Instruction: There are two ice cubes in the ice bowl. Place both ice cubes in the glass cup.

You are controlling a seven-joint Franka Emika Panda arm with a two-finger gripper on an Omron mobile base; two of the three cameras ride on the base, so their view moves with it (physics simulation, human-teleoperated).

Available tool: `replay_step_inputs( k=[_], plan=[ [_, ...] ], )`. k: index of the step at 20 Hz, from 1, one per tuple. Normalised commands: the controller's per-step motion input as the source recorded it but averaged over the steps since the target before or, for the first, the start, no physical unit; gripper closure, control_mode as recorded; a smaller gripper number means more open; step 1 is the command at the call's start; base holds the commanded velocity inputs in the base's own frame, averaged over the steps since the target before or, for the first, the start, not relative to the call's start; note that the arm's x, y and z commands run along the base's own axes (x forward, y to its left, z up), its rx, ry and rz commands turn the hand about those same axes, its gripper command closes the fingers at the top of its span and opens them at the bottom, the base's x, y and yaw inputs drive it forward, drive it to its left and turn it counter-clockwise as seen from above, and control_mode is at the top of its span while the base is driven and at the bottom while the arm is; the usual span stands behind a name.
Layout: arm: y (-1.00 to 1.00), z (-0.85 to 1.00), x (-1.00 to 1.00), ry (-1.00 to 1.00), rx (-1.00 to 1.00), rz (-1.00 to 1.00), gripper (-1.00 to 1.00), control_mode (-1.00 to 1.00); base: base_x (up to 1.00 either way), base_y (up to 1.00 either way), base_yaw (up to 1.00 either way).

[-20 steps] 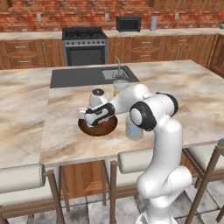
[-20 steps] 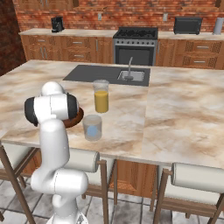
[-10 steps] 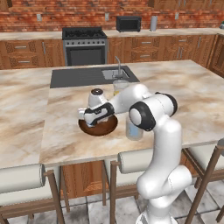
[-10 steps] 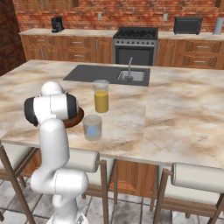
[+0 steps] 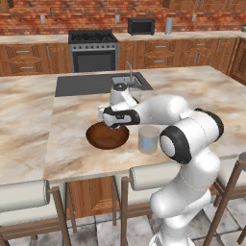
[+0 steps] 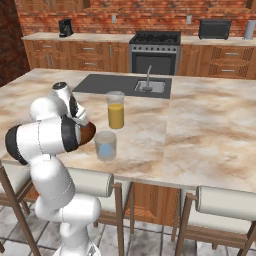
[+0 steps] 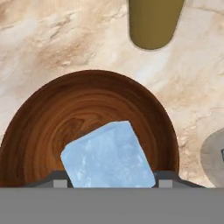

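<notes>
One ice cube point(image 7: 108, 155) sat tilted between the fingertips of the end effector point(image 7: 106, 183), clenched on it just above the ice bowl point(image 7: 52, 127); its long axis ran diagonally, a corner pointing away from the hand. The other cube point(image 6: 105, 148) already lay inside the glass cup point(image 6: 105, 145), just beside the bowl on the surface point(image 5: 72, 144). Lifting straight up, grip firm, then carrying across above the cup's rim would probably serve best.

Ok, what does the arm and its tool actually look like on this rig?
The arm is glossy white with rounded, bulbous links and dark, near-black bands at the joints. No loose cables or markings are visible. The tool is a white hand with a dark band across it; its two small dark finger tips are squared-off.
</notes>
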Motion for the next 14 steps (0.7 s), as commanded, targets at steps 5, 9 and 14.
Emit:
replay_step_inputs(
  k=[5,9,14],
  plan=[
    [-1.0,0.71,-0.38,0.02,0.0,-0.23,1.0,-1.0,0.0,0.0,0.0],
    [-0.99,0.04,-0.33,0.06,0.03,-0.28,1.0,-1.0,0.0,0.0,0.0],
    [-0.66,-0.01,-0.11,0.01,0.04,-0.16,1.0,-1.0,0.0,0.0,0.0]
  ],
)
